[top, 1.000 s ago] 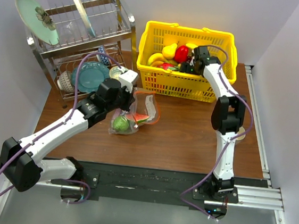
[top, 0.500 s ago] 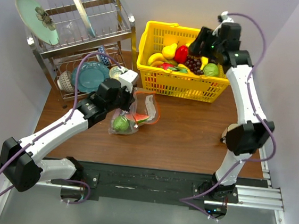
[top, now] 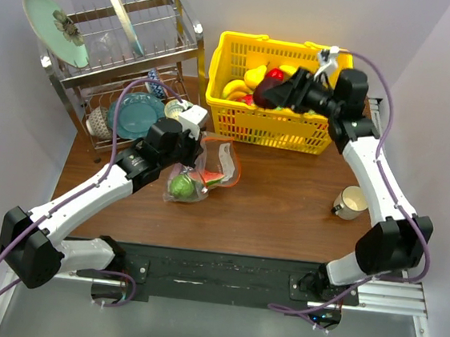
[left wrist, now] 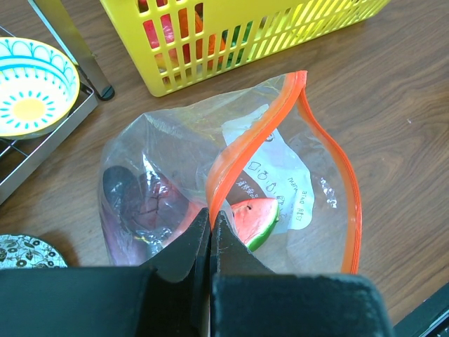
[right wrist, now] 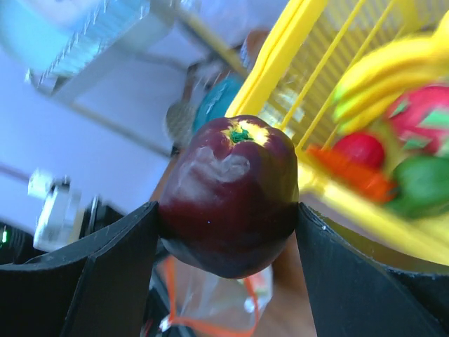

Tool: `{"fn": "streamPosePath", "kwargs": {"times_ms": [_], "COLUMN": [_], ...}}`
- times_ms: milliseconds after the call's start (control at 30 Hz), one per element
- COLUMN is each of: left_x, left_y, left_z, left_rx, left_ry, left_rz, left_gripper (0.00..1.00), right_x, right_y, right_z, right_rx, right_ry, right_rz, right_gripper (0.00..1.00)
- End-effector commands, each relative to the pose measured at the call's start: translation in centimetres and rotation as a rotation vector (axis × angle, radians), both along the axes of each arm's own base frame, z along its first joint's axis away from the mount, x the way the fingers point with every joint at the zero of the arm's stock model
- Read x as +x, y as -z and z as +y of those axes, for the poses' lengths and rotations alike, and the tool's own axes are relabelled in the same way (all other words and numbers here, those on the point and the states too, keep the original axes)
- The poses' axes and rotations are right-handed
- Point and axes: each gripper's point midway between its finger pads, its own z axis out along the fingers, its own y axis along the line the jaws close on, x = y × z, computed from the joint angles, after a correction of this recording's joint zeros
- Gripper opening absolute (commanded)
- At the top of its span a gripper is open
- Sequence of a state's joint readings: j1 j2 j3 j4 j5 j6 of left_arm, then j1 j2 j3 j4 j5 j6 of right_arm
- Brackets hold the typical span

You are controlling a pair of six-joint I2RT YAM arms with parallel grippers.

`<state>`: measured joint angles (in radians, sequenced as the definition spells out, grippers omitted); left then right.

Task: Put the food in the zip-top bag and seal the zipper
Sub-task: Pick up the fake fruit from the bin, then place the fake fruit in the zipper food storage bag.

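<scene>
Bag part-filled, mouth unsealed
Left jaws are clenched on the zipper [left wrist: 245, 144], holding the zip-top bag [left wrist: 295, 175] open on the desk [top: 286, 199], with a watermelon slice [left wrist: 256, 217] inside. Right jaws grasp a dark red fruit [right wrist: 228, 196] over the yellow basket [top: 238, 122]; sealing remains.

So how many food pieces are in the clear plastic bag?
3: round green piece, near corner; red watermelon slice, centre; dark purple piece, deeper in. More may be hidden.

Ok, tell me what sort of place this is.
Probably a lab bench staged as a kitchen counter: a metal dish rack with plates, a yellow basket of toy fruit, and plain white panels boxing in the wooden table.
</scene>
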<state>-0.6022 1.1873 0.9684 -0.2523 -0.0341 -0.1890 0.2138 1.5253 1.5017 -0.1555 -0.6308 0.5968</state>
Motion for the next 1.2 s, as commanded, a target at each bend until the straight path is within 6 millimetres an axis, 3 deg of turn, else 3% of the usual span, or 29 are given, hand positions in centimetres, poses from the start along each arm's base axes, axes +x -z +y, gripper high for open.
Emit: {"fn": "streamPosePath", "kwargs": {"times_ms": [0,33,100,133,233,333,533,700,900,967,1033,1167], "left_x": [0.5,0.5,0.5,0.5,0.5,0.6,0.5,0.5,0.4,0.4,0.4,0.3], "left_y": [-0.9,-1.0,-1.0,-0.9,-0.9,-1.0,-0.8,-1.0,-1.5,-1.5,-1.6,-1.8], "left_z": [-0.2,-0.2,-0.2,-0.1,-0.2,-0.2,-0.1,0.0,0.3,0.3,0.3,0.3], "left_rx": [-0.005,-0.005,-0.005,-0.004,-0.002,-0.006,-0.002,-0.001,-0.003,-0.004,-0.007,-0.010], "left_ry": [0.010,0.010,0.008,0.007,0.008,0.007,0.003,0.000,-0.007,-0.007,-0.009,-0.005], "left_rz": [-0.039,-0.039,-0.041,-0.038,-0.037,-0.040,-0.035,-0.040,-0.055,-0.056,-0.059,-0.063], "left_gripper": [0.00,0.00,0.00,0.00,0.00,0.00,0.00,0.00,0.00,0.00,0.00,0.00], "right_x": [-6.2,-7.6,-9.9,-11.3,-14.0,-15.2,-14.5,-13.7,-11.5,-10.9,-10.5,-10.5], "right_y": [-2.7,-0.7,0.2,1.9,4.9,7.0,10.0,10.7,11.2,11.3,11.3,11.4], "right_z": [2.7,4.0,5.3,6.8,8.6,9.6,11.0,12.6,12.9,12.7,12.3,11.7], "right_rx": [0.110,0.097,0.062,0.044,0.019,0.010,-0.006,-0.007,-0.038,-0.055,-0.075,-0.112], "right_ry": [-0.176,-0.208,-0.248,-0.274,-0.322,-0.340,-0.325,-0.330,-0.244,-0.200,-0.150,-0.114], "right_rz": [-0.090,-0.046,-0.059,-0.037,0.013,0.045,0.087,0.096,0.107,0.099,0.082,0.091], "right_gripper": [0.70,0.70,0.71,0.72,0.72,0.72,0.72,0.73,0.74,0.77,0.98,0.99]}}
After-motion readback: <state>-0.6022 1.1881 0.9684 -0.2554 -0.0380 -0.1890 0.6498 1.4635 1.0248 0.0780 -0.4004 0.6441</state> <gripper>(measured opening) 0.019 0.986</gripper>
